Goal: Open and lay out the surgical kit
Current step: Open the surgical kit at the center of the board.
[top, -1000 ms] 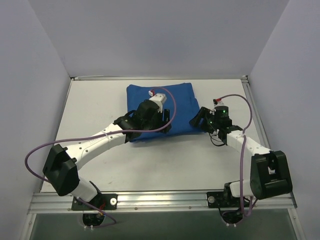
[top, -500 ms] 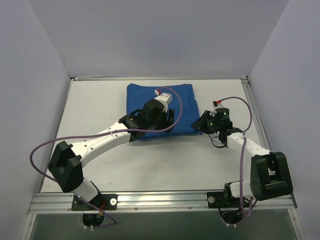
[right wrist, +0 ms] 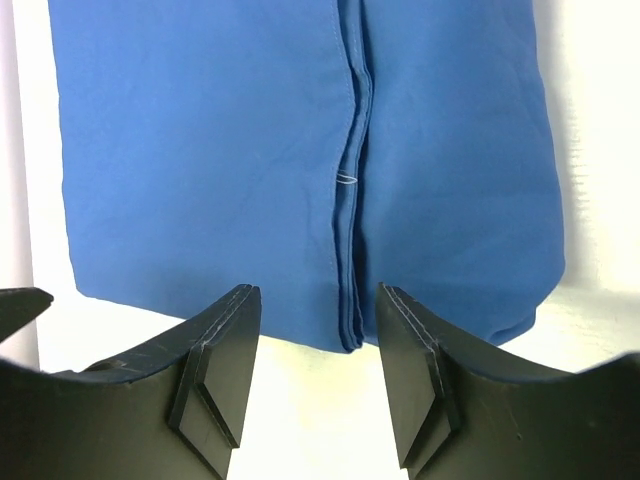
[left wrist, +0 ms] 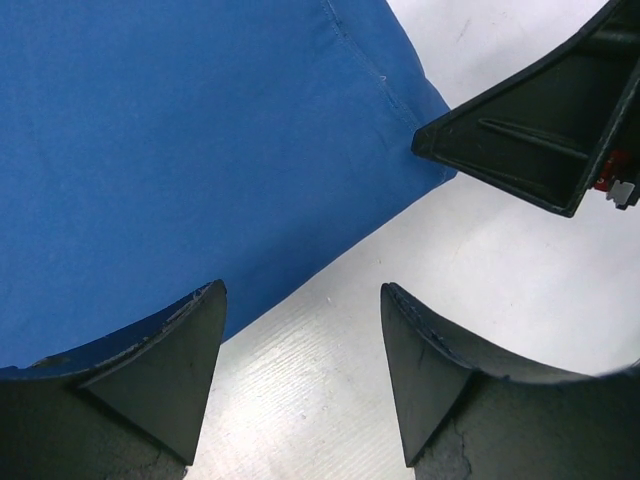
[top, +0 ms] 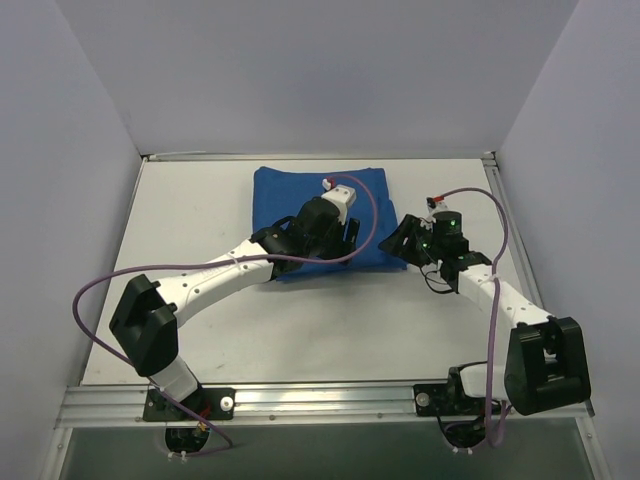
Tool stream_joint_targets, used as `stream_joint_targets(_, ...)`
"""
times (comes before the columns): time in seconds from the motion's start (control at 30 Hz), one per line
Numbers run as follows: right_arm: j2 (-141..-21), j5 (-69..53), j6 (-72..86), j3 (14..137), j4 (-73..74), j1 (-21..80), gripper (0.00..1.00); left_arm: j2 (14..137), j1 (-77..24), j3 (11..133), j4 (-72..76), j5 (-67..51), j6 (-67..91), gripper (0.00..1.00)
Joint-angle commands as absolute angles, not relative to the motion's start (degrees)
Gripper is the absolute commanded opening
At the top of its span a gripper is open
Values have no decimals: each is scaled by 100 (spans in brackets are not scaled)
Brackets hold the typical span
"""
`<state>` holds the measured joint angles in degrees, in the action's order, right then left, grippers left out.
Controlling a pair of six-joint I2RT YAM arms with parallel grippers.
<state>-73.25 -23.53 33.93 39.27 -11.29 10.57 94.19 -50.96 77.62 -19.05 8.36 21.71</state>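
**Both arms poised at the closed blue wrap, nothing gripped**

The left jaws stand parted and empty. Their fingers (left wrist: 160, 390) frame a stretch of the wrap's near edge, where cloth meets bare worktop (left wrist: 500, 290). The right jaws are also spread and empty, with fingers (right wrist: 200, 400) straddling a lapped fold edge (right wrist: 350, 200) on the side of the bundle facing them. One right finger pokes into the left wrist view at 2 o'clock.

From above, the blue wrap (top: 290, 190) lies closed as a tidy rectangle toward 12 o'clock on the worktop. The left arm (top: 230, 270) reaches in from 7 o'clock across its near half. The right arm (top: 480, 285) comes from 5 o'clock, its wrist just beside the wrap's 3 o'clock edge.

The cloth looks soft and limp, so it will likely drape and drag rather than hold a shape. The lapped edge seems the best place to pinch, taking only the top layer so the bundle underneath stays put.

No tray or instruments are visible, and they are presumably folded inside. The left arm hides much of the wrap's near side from above. How high either pair of jaws sits above the worktop cannot be judged.
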Motion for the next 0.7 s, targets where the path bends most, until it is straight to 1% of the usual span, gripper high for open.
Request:
stream_joint_targets(0.0, -7251, -2347, 3296, 3815, -1089, 1090, 49, 9404, -5142, 8024, -1819, 800, 2092, 72)
stream_joint_targets(0.3, -7444, -2513, 3419, 3692, -1379, 1204, 45, 9483, -5256, 8016, -1740, 791, 2030, 68)
stream_joint_targets(0.37, -7453, -2522, 3454, 3674, -1467, 1230, 41, 9492, -5282, 8024, -1723, 870, 1987, 68)
stream_joint_targets(0.4, -7471, -2531, 3472, 3674, -1485, 1248, 39, 9510, -5317, 8024, -1697, 896, 1969, 68)
stream_joint_targets(0.5, -7462, -2706, 3542, 3718, -1573, 1248, 20, 9527, -5370, 8024, -1617, 1072, 1846, 69)
stream_joint_targets(0.53, -7445, -2777, 3612, 3787, -1591, 1265, 5, 9536, -5414, 7998, -1556, 1220, 1750, 70)
stream_joint_targets(0.57, -7410, -2812, 3647, 3823, -1573, 1274, 0, 9536, -5449, 7989, -1503, 1317, 1679, 71)
stream_joint_targets(0.67, -7173, -2979, 3849, 3990, -1547, 1292, 0, 9492, -5651, 7692, -907, 1642, 1179, 78)
